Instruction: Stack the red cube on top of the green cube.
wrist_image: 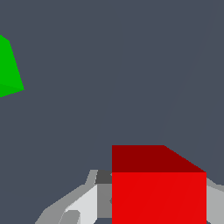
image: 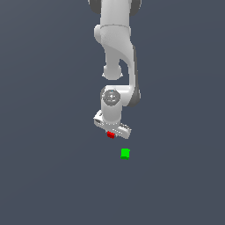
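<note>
1. Pincer (image: 111, 133), exterior view: it points down from the white arm (image: 116, 39), with the red cube (image: 110, 135) sitting right at its tips. Cube appears clamped between the fingers; the fingers themselves are too small here to separate by eye.
2. Exterior view, target: the green cube (image: 125, 153) rests alone on the dark bench (image: 44, 176), near the pincer, lower in the picture and toward the exterior view's right. The two cubes are apart, not touching.
3. Exterior view, progress (judgement): pick-up looks done, stacking not done. Left to do: carry red over green, lower it, release.
4. Exterior view, unclear: no shadow or contact cue, so I cannot tell whether the red cube is lifted off the bench or at bench level.
5. Wrist view: the red cube (wrist_image: 159, 197) fills the near field, flanked on both sides by grey-white finger parts (wrist_image: 83, 203). This supports a closed grip on the cube, though the contact faces are hidden behind it.
6. Wrist view: the green cube (wrist_image: 8, 70) shows only as a slice at the frame edge, mostly cut off, well apart from red.
7. Wrist view, unclear: the red cube is cropped by the frame, so the underside and the fingertips are out of sight.
</note>
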### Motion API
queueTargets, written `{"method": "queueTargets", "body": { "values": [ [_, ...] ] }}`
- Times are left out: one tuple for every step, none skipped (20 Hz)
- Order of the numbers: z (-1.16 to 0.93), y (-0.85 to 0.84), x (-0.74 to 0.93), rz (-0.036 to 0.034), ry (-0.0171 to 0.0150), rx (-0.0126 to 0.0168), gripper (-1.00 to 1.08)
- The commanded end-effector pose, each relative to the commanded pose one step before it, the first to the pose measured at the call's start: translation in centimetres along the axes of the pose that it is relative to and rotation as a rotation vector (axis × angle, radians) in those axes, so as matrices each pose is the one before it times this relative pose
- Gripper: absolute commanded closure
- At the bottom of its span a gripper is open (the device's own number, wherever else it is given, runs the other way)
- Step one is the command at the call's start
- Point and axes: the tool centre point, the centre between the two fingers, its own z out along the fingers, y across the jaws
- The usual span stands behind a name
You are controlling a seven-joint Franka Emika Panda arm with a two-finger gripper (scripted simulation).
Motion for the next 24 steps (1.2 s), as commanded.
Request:
{"method": "queueTargets", "body": {
  "values": [
    [-0.03,-0.017,-0.032,-0.00028,-0.00043,0.0001,1.08],
    [-0.088,0.001,-0.004,0.0,0.0,0.0,1.08],
    [-0.147,0.002,-0.006,0.0,0.0,0.0,1.08],
    [-0.206,0.003,-0.008,0.0,0.0,0.0,1.08],
    [-0.267,0.003,-0.01,0.0,0.0,0.0,1.08],
    [-0.328,0.004,-0.011,0.0,0.0,0.0,1.08],
    [-0.391,0.004,-0.012,0.0,0.0,0.0,1.08],
    [-0.455,0.005,-0.013,0.0,0.0,0.0,1.08],
    [-0.52,0.005,-0.013,0.0,0.0,0.0,1.08],
    [-0.592,0.03,-0.001,0.00044,-0.00002,0.0002,1.08],
    [-0.657,0.006,-0.013,0.0,0.0,0.0,1.08],
    [-0.727,0.006,-0.012,0.0,0.0,0.0,1.08],
    [-0.772,0.005,-0.011,0.0,0.0,0.0,1.08],
    [-0.729,0.004,-0.007,0.0,0.0,0.0,1.08],
    [-0.676,0.003,-0.003,0.0,0.0,0.0,1.08],
    [-0.62,0.001,0.001,0.0,0.0,0.0,1.08],
    [-0.571,0.019,0.013,0.00039,0.00023,-0.00018,1.08],
    [-0.505,-0.002,0.009,0.0,0.0,0.0,1.08],
    [-0.445,-0.003,0.013,0.0,0.0,0.0,1.08],
    [-0.381,-0.004,0.015,0.0,0.0,0.0,1.08],
    [-0.315,-0.005,0.016,0.0,0.0,0.0,1.08],
    [-0.245,-0.005,0.015,0.0,0.0,0.0,1.08],
    [-0.173,-0.004,0.012,0.0,0.0,0.0,1.08],
    [-0.103,-0.002,0.008,0.0,0.0,0.0,1.08]
  ]
}}
